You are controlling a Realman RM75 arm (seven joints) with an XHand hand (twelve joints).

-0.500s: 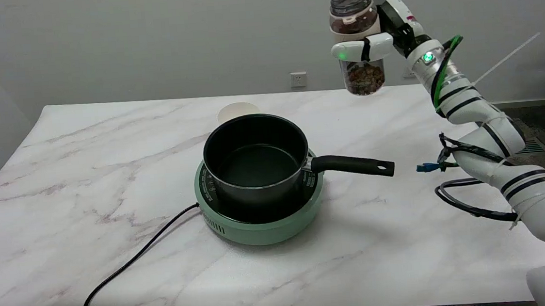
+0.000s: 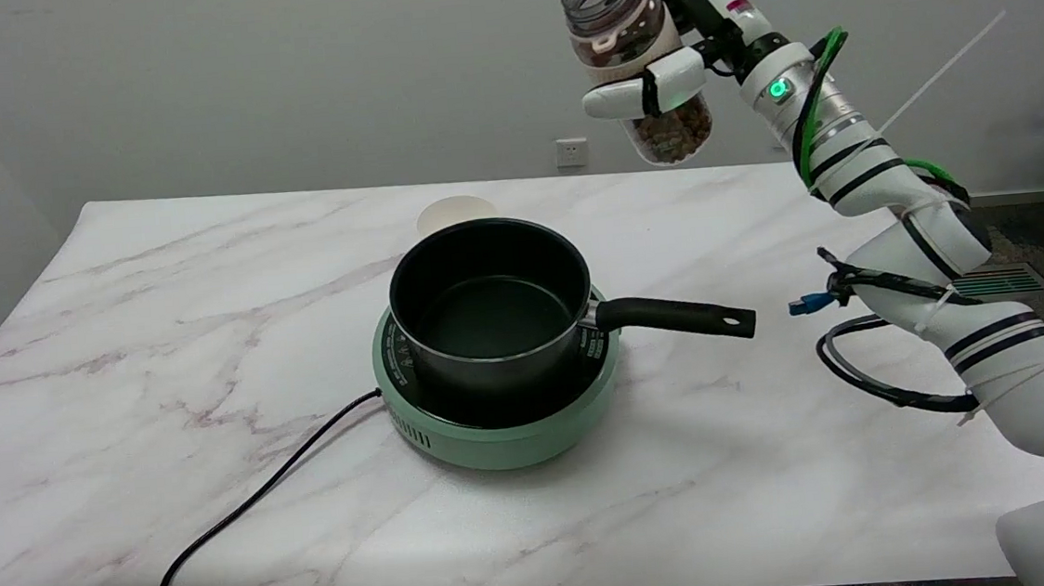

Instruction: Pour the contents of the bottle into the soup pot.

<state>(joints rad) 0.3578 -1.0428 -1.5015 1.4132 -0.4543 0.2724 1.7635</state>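
Head view: right hand [image 2: 672,67] wrapped around one open clear bottle [image 2: 634,56], held high in the air over the table's far edge, tilted slightly left. Brown contents partly hidden behind the fingers; kind hard to make out. One black soup pot [image 2: 485,300] on one green hotplate [image 2: 504,425] mid-table. One pale round object [image 2: 455,212] half hidden behind the pot. Power cord [image 2: 250,505] cut off at the lower edge.
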